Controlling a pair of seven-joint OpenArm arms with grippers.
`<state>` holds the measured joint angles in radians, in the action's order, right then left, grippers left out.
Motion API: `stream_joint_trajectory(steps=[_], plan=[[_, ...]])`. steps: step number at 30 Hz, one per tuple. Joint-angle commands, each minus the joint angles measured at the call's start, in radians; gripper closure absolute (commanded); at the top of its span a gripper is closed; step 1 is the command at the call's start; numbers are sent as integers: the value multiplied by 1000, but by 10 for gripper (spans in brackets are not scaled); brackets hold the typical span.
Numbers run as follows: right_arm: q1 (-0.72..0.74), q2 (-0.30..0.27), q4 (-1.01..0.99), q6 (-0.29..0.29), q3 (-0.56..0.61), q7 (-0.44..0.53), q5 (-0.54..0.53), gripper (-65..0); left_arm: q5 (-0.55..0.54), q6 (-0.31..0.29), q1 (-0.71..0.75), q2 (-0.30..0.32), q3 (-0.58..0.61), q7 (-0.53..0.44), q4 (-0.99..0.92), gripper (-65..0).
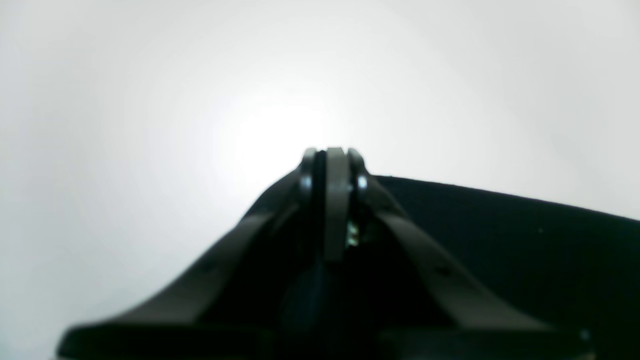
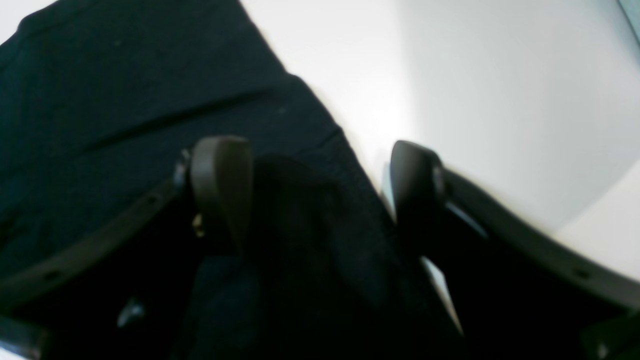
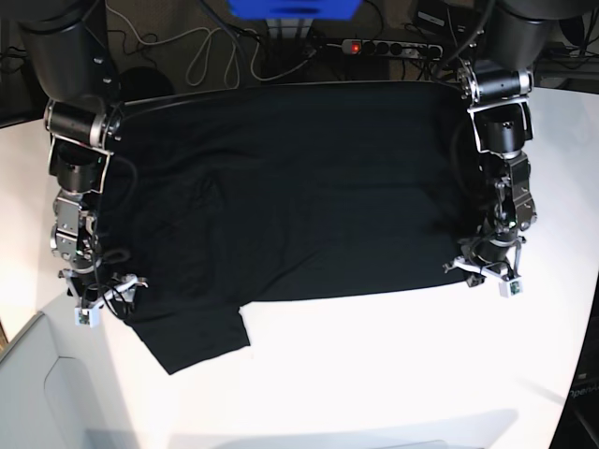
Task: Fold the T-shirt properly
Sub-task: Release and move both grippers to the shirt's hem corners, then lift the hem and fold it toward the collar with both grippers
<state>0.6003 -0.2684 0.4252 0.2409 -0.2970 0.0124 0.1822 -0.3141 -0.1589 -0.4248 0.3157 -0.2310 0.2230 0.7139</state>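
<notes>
Two arms stand at opposite edges of the T-shirt (image 3: 281,196), which lies spread flat, plain black side up, across the white table (image 3: 374,365). At the base view's left, the right gripper (image 3: 105,292) sits low over the sleeve near the shirt's near corner; its wrist view shows the jaws spread wide with black cloth lying between them, nothing pinched yet. Across the cloth, at the base view's right, the left gripper (image 3: 489,269) rests at the shirt's other near edge. Its wrist view shows the fingers (image 1: 336,200) pressed together, but whether the hem is caught between them is hard to tell, since the tips are blurred and the cloth edge only shows just beside them. The shirt looks light, soft and limp, so it would likely sag and crease when lifted; taking it at hem or sleeve edges, one corner per arm, seems the sound hold. Any print is hidden underneath. Both wrist views are soft, and the shirt's far edge merges with the dark background.
</notes>
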Motion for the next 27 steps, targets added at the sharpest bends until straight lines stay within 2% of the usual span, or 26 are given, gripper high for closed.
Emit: stream_joint_trajectory(steps=[1,4,5,7,10,11,13,16,20,27], plan=[[25,-9,4,-7,-1,4,-5,-417,13,5,-4,3,5,51,-3,0],[23,-2,4,-7,0,-4,-3,-400,13,5,-4,1,5,51,-3,0],[23,-2,4,-5,0,-4,-3,-374,13,5,-4,1,5,51,-3,0],[23,-2,4,-5,0,-5,-3,-272,13,5,-4,1,5,54,-3,0],[23,-4,10,-5,0,-5,-3,-51,13,5,-4,1,5,59,5,0],[23,-4,13,-7,0,-7,-3,0,13,5,2,1,5,59,6,0],[23,-6,14,-7,-5,-9,-6,-15,10,5,13,1,3,59,13,0],[23,-7,19,-7,-6,2,-10,0,7,5,25,1,-1,71,69,0],[-32,-6,163,-7,-52,-9,-10,0,3,5,56,0,-3,134,184,0],[-176,19,542,-5,-143,-173,-10,0,2,5,163,-16,-5,152,379,0]])
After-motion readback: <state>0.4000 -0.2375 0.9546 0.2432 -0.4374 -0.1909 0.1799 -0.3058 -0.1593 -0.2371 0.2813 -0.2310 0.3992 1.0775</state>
